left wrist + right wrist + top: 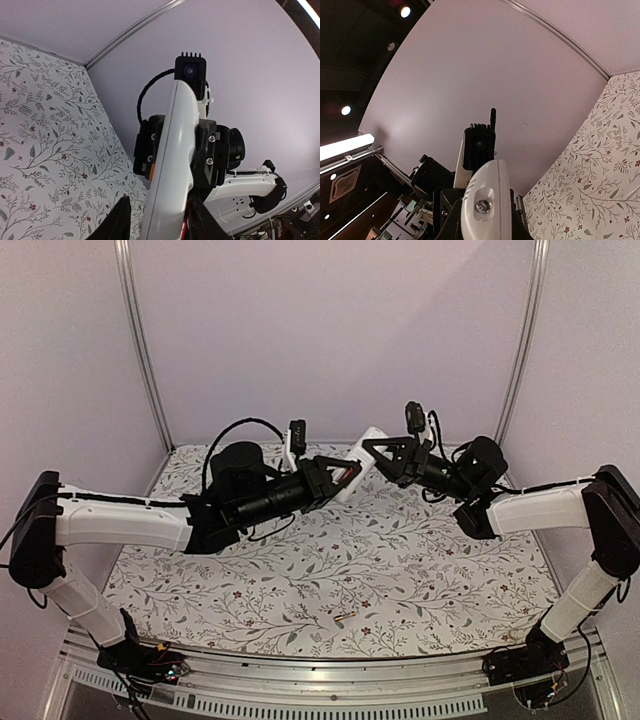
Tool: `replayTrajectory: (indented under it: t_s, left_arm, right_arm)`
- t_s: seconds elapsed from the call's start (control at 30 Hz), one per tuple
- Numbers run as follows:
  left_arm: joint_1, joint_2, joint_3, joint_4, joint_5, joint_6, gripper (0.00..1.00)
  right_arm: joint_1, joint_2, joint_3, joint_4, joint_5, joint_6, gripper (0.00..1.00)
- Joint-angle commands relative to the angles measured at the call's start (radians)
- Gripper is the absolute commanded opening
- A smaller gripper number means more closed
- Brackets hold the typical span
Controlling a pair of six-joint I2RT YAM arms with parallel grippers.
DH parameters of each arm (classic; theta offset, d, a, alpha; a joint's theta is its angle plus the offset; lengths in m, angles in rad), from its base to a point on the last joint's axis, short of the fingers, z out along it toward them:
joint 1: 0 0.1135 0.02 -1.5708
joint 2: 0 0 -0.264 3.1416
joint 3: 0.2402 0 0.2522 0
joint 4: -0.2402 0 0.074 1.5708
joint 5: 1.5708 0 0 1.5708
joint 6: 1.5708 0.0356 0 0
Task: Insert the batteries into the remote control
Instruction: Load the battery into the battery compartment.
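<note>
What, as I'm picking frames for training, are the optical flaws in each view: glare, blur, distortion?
Top external: evenly lit and sharp, the remote control small, the corner posts leaning, slightly bowed. Left wrist: it fills the centre, cut off at the bottom edge; wall rail curved. Right wrist: lamps flare upper left, that side dark.

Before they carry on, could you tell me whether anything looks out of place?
What looks like a battery lies alone on the table near its front edge, far from the remote control that the right gripper holds aloft.
</note>
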Motion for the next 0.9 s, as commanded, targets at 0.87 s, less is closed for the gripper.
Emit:
replayTrajectory:
  t_s: [0.87]
  left_arm:
    - [0.009,-0.029,0.015,-0.248,-0.013,0.175,0.59]
  right_arm:
    - [-0.015,-0.047,0.017,0.119,0.014,-0.025,0.00]
